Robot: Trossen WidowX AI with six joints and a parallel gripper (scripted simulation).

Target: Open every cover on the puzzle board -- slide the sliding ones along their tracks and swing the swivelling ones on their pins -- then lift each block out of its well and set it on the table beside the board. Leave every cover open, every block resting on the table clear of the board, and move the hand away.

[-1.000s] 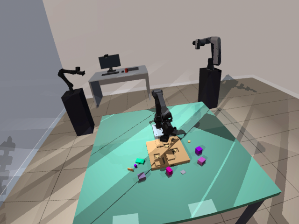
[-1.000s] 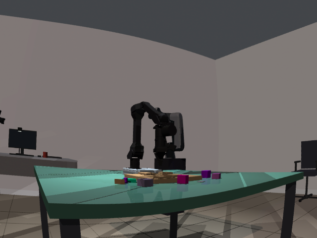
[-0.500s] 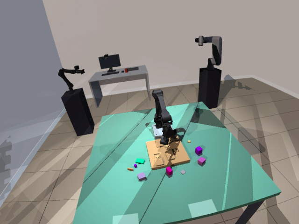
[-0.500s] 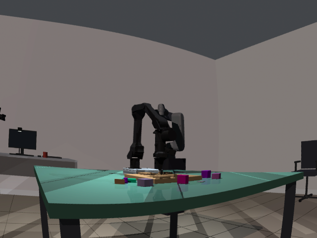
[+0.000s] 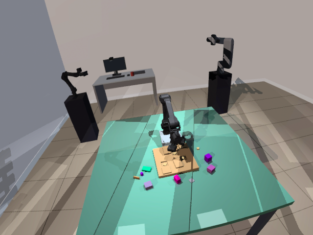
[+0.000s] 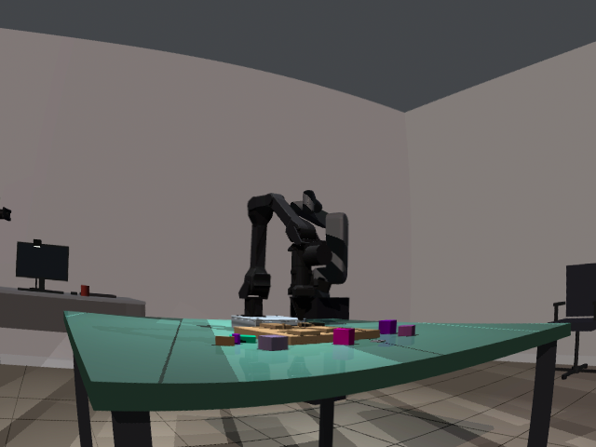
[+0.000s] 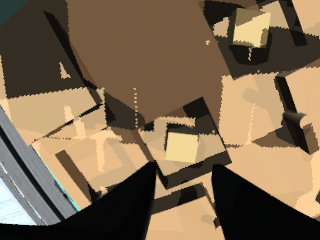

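Apparently hovering over the puzzle board, claw partly spread, pinching nothing, probably to straddle the pale block in its well.

arm: black, dark-grey sheen where lit | links: long, slim, angular | joints: chunky, rounded | gripper: black, two tapering fingers

top: high, far, down | exterior: tabletop-level | wrist: close, down | shared: table
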